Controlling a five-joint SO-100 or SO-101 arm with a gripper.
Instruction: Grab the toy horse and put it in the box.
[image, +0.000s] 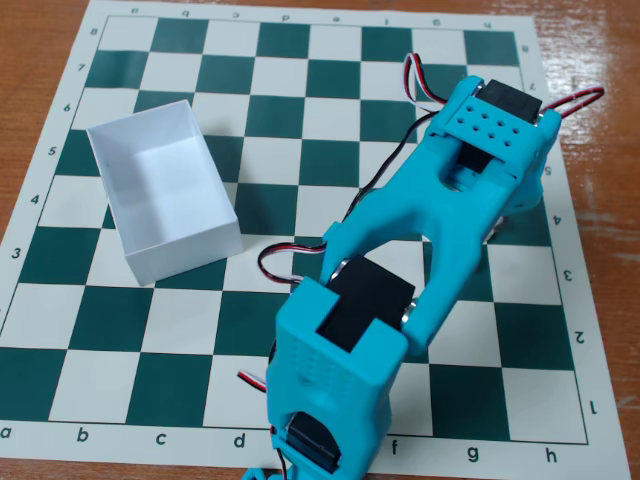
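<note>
In the fixed view the white open-topped box stands on the left part of the chessboard, and nothing shows inside it. My turquoise arm reaches from the bottom edge up to the board's right side, far from the box. Its wrist block points down and covers the gripper. Only a bit of turquoise shell shows there, and the fingers are hidden. The toy horse is hidden from view.
The green and white chessboard mat lies on a wooden table. Red, white and black cables loop off the wrist and along the arm. The arm's elbow motor rises high over the board's lower middle.
</note>
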